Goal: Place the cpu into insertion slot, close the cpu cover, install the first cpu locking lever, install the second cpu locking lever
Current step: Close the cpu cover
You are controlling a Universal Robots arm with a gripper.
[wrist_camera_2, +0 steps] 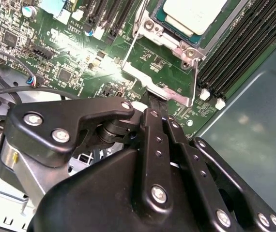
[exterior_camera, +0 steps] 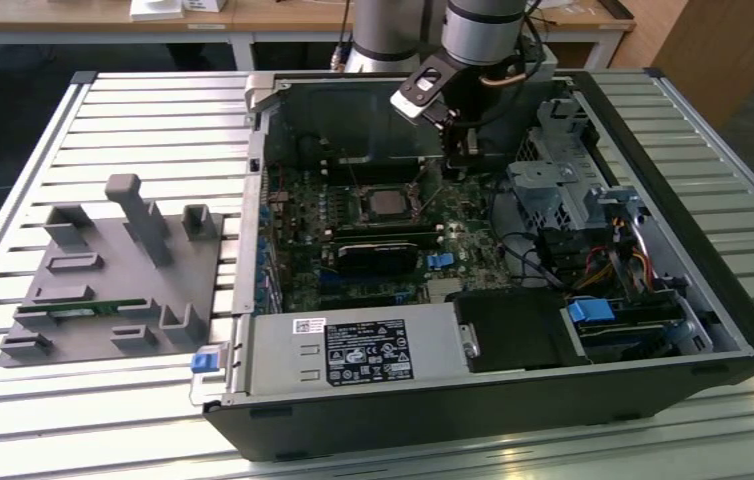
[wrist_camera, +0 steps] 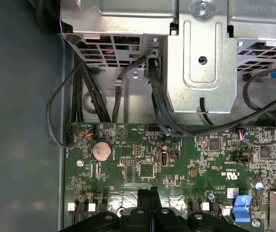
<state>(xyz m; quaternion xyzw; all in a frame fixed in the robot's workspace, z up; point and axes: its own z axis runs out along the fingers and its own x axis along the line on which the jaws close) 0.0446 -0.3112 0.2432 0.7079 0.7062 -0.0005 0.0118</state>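
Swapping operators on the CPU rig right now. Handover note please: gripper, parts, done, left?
The gripper is shut, tip low at the corner of the insertion slot. I cannot tell whether it grips anything.
The cpu sits in the slot, and the cpu cover stands open beside it.
Done: cpu placed.
Left: close the cover; one locking lever and the other run along the slot's sides. I cannot tell whether either is latched.
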